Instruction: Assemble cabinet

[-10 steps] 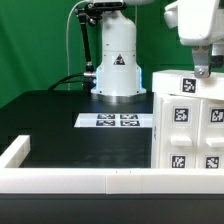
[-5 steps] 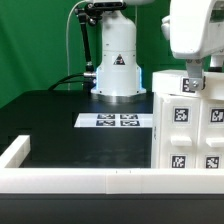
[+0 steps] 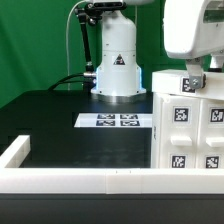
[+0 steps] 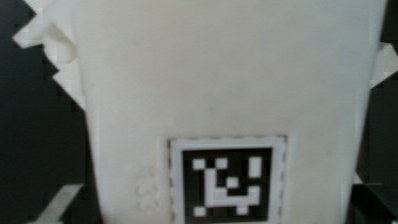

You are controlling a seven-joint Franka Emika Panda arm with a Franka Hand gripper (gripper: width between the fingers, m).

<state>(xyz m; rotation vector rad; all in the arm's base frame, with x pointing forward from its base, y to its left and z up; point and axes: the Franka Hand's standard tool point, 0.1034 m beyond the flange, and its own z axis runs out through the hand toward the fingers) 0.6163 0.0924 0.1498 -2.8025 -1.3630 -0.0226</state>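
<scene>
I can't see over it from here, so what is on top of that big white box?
The robot's gripper sits at the top edge of the cabinet. Its jaws are closed on that edge.

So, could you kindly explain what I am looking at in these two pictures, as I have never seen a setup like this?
This is a robot arm at work on a black table. The exterior view comes from a camera standing off the arm. The white column at the back is the arm's base. At the exterior view's right stands the cabinet, a large white box with black-and-white square tags. The gripper hangs right at its top edge; it is shut on the cabinet. The flat sheet of tags on the table is the marker board. A low white rail edges the table. The wrist view looks from the arm's own camera: a white tagged face, probably the cabinet's top, fills it.
</scene>
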